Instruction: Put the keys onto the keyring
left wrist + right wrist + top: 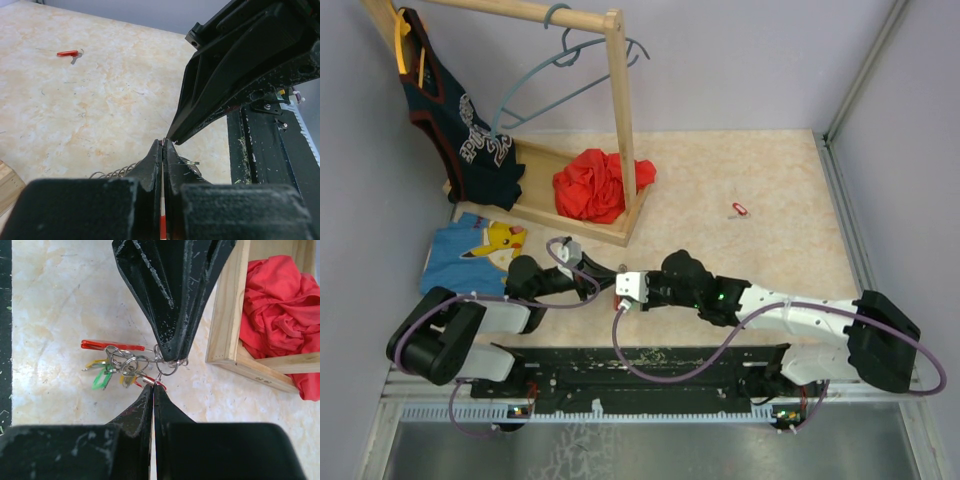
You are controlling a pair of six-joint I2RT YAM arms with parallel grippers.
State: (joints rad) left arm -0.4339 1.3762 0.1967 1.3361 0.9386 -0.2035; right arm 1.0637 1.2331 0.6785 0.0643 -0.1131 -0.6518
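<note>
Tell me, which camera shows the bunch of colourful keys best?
The right wrist camera. There the bunch of keys shows close up and clear, with red, yellow and green heads. From above, the left gripper and right gripper meet over it and hide it. The left wrist camera catches only some wire rings.

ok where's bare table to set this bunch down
Bare table runs from the wooden rack to the right wall, around the lone red key. Crowded: red cloth and blue shirt at left, and centre, where left gripper and right gripper pinch the key bunch.

A red cloth lies in the wooden rack beside a hanging black jersey.
</note>
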